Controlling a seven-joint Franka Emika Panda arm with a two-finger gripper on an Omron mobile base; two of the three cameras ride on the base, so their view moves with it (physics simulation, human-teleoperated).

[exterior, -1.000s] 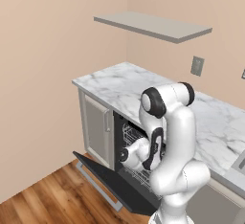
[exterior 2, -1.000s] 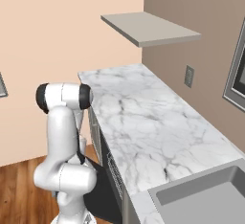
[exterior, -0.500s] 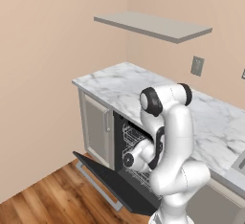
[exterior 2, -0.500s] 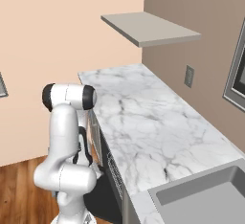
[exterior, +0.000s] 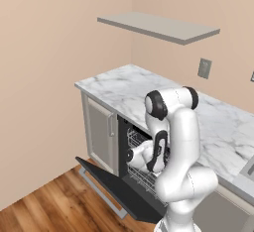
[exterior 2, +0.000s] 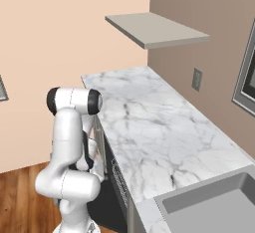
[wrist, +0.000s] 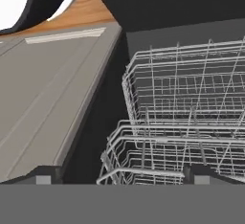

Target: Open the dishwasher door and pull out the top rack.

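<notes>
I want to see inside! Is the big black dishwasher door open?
Open. The flat black dishwasher door hangs folded down toward the wooden floor, with silvery wire racks showing in the opening behind it.

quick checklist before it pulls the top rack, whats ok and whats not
1. Door fully down: not ok, it still slants up in the left base view.
2. Top rack in front of the gripper: ok, its front rim sits beyond the fingertips in the hand view.
3. Jaws spread to take the rim: ok, tips stand wide apart.
4. Rim gripped: not ok, nothing clamped yet.
5. Rack pulled out: not ok, the left base view shows it inside the opening.
6. Lower rack snagging: cannot tell.
</notes>
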